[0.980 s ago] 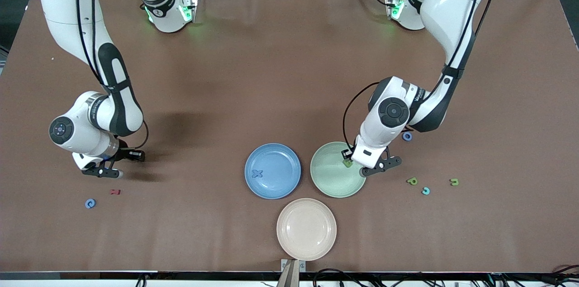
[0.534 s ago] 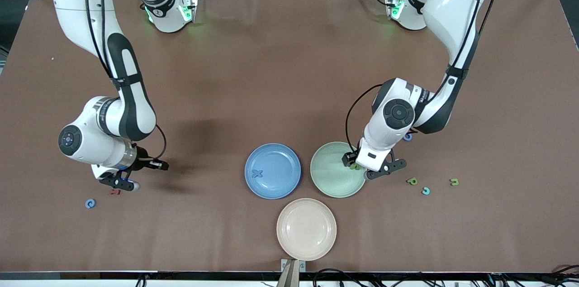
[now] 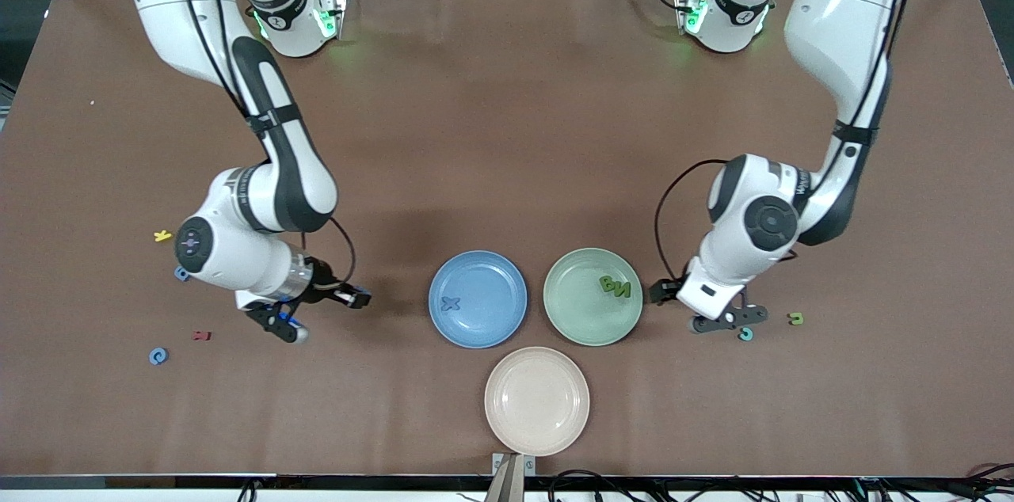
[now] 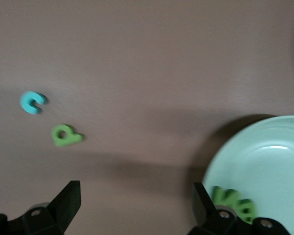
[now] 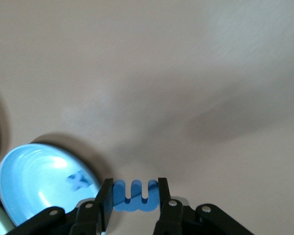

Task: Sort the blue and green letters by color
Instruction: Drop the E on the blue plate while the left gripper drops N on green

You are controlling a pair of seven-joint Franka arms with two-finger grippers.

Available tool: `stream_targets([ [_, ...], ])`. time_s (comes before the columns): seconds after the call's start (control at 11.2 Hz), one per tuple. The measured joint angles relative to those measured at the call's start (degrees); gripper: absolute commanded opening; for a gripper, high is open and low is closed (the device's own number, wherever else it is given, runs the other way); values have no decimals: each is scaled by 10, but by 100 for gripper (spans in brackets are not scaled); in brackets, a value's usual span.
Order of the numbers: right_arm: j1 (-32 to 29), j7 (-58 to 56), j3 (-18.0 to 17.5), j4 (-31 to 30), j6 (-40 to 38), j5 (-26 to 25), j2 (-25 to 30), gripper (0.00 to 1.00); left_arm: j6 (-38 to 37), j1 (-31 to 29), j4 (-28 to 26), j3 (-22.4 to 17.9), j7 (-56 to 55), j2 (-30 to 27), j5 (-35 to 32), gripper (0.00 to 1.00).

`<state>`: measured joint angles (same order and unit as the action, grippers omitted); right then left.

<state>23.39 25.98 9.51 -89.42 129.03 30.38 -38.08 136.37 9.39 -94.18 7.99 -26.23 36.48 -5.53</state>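
blue foam letter w (image 5: 135, 196): clamped in the right gripper (image 5: 133, 197), over bare table near the blue plate (image 3: 478, 298), which holds a blue foam x (image 3: 451, 304). two green foam letters (image 3: 615, 286): in the green plate (image 3: 578, 312). left gripper (image 3: 719, 318): jaws spread wide, empty, over the table beside a green foam p (image 4: 64, 135).

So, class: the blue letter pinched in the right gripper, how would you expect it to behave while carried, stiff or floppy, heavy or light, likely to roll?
The blue letter probably stays stiff: it spans the right gripper without sagging. It is likely light, being small beside the blue plate. Being flat, it should lie still, not roll, like the blue X already there.
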Motion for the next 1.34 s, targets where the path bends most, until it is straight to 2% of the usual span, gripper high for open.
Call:
stream_targets([
  [0.36,75,178,-12,48,60,3,-38,0,-2,-51,-4,1,136,16,0,100],
  [0.45,91,220,-20,60,79,4,-50,14,-1,-58,-4,1,157,23,0,100],
  [0.53,97,260,-34,71,102,5,-62,88,3,-66,-4,2,178,32,0,100],
  [0.62,99,283,-45,77,124,5,-69,100,11,-74,-4,1,197,39,0,100],
  [0.98,98,290,-51,80,137,-2,-78,100,31,-95,-2,8,238,63,0,100],
  [1.34,59,225,-42,84,61,-98,-77,100,32,-95,16,16,239,77,0,100],
])
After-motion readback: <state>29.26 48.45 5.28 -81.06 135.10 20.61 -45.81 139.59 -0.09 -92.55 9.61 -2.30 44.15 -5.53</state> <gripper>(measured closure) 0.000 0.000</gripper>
